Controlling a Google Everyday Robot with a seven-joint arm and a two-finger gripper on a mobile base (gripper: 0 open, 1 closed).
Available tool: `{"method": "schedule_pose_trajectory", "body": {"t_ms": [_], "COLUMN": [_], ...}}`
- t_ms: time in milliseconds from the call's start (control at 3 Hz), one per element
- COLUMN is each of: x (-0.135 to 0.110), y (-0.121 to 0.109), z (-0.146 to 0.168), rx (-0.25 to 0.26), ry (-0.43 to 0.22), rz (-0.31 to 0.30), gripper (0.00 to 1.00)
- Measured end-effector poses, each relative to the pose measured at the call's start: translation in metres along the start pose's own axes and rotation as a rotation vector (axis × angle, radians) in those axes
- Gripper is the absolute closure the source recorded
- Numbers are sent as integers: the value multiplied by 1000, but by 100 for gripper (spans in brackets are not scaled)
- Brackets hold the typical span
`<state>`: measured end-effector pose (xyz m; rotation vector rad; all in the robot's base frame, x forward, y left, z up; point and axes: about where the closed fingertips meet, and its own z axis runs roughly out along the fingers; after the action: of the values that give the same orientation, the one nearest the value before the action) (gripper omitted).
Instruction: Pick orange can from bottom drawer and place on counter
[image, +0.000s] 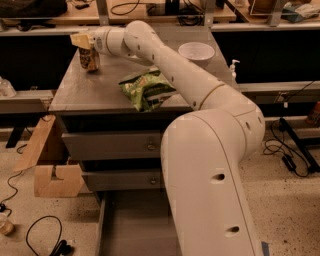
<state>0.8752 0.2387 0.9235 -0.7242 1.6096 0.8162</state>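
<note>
Although the wide grey metal bottom drawer (134, 225) stands pulled out at the foot of the cabinet, the part of its flat floor not hidden by the robot holds nothing. The small orange-brown metal drink can (90, 60) is up on the broad, smooth grey slab tabletop (95, 95), standing upright near its far left corner.

The robot's pale two-finger hand (81, 41) sits right at the can's top, at the end of the long white arm (200, 90) that stretches across the tabletop from the right. The can lies directly beneath the hand with its long axis vertical, while the hand points nearly level, across that axis. Whether the hand is clenched on the can or has released it cannot be told, because the two meet in view and the contact cannot be read.

The can's base seems to rest on the tabletop, so the task looks to be at its last step: letting go, if it has not already, and drawing clear. That retreat would best run straight up along the can's axis. A sideways pull could tip the can, and it stands close to the left edge.

The crumpled green crisp bag (147, 89) and the round white bowl (196, 52) lie well apart to the right, out of the way.
</note>
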Motion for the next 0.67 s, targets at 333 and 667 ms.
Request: {"method": "schedule_pose_trajectory", "body": {"t_ms": [333,667], "x": [1,2], "y": [2,4], "z": [2,4], "rx": [-4,-6], "ry": [2,3], "rz": [1,2], "gripper": [12,0]}}
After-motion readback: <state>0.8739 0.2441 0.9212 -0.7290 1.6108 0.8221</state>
